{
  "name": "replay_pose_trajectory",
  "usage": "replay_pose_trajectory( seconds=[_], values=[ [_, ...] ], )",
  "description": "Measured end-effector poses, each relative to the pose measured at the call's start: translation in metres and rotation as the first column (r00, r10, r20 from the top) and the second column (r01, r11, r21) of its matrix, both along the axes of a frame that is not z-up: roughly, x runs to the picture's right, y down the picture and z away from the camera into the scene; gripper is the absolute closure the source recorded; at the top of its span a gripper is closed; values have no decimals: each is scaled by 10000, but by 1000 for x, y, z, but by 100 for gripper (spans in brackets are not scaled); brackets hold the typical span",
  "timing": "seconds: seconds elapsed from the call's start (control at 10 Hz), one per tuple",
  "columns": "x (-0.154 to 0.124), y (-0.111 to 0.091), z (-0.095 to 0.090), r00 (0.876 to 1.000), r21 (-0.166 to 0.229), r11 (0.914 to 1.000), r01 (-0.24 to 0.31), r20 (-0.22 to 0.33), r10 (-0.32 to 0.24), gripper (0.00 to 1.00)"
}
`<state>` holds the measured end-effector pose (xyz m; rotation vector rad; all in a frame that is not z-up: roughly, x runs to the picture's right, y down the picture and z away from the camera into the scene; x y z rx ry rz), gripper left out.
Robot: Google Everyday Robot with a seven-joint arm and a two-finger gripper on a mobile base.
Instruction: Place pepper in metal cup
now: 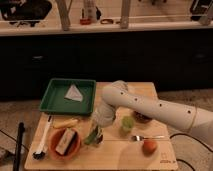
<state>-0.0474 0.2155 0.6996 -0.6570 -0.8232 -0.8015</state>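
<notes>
My gripper hangs from the white arm that reaches in from the right. It is over the wooden table, just right of the orange bowl. A slim green pepper sits tilted between its fingers, and the gripper is shut on it, well above the tabletop. The metal cup does not show in this view; the arm and gripper may hide it.
A green tray with a folded pale item stands at the back left. A pale yellow oblong item lies behind the orange bowl. A pale-green cup, a dark bowl, a fork and an orange fruit lie at the right. A white utensil lies at the left edge.
</notes>
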Motion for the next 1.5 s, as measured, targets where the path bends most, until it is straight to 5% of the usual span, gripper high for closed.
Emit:
replay_pose_trajectory(
  seconds=[0.6,1.5],
  values=[
    [0,1,5,9993,-10,9993,371,78,-370,21],
    [3,-1,6,9960,23,9975,704,550,-704,20]
  ],
)
